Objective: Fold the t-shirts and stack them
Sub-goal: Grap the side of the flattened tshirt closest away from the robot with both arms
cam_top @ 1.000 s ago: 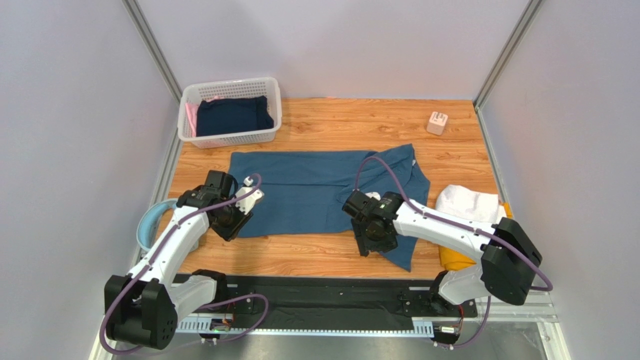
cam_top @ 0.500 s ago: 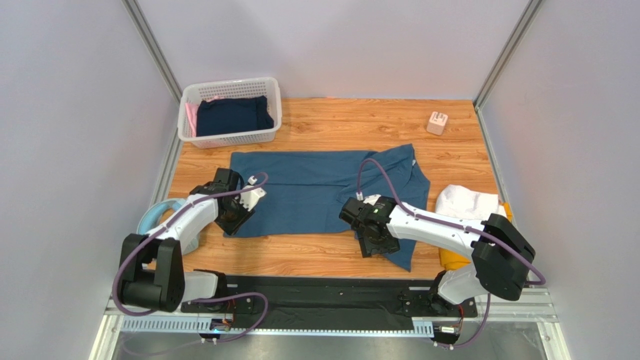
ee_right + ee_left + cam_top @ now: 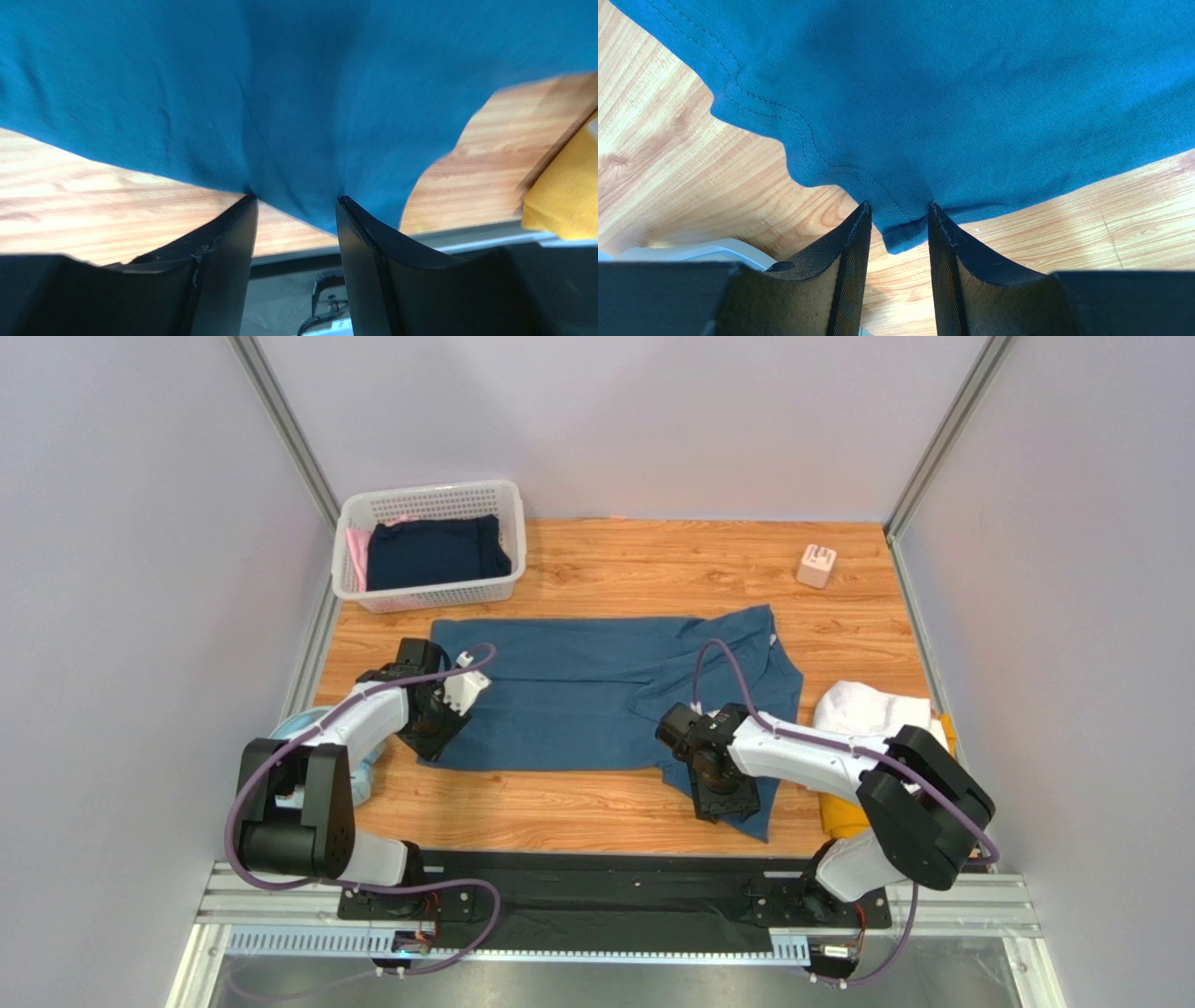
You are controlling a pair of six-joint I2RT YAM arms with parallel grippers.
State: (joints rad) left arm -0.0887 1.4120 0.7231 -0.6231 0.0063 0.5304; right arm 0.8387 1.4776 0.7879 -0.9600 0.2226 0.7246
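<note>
A large teal-blue t-shirt (image 3: 575, 693) lies spread flat across the middle of the wooden table. My left gripper (image 3: 432, 724) sits low at its near-left corner. In the left wrist view the gripper (image 3: 898, 206) is open, and the hemmed corner (image 3: 906, 234) lies loose between the two fingers. My right gripper (image 3: 724, 791) is over the flap hanging toward the near edge. It (image 3: 296, 199) is open too, straddling the cloth edge (image 3: 309, 213) without pinching it. A folded white t-shirt (image 3: 873, 711) rests on a mustard-yellow one (image 3: 842, 816) at the right.
A white lattice basket (image 3: 428, 504) at the back left holds dark navy cloth (image 3: 435, 553) and something pink. A small beige box (image 3: 817, 564) stands at the back right. A pale-blue rounded item (image 3: 288, 745) stands at the table's left edge. The metal rail (image 3: 484, 234) runs just past the table's near edge.
The left gripper slid farther in onto the shirt's near-left corner. The right gripper moved right and nearer onto the hanging flap, its jaws narrowing slightly.
</note>
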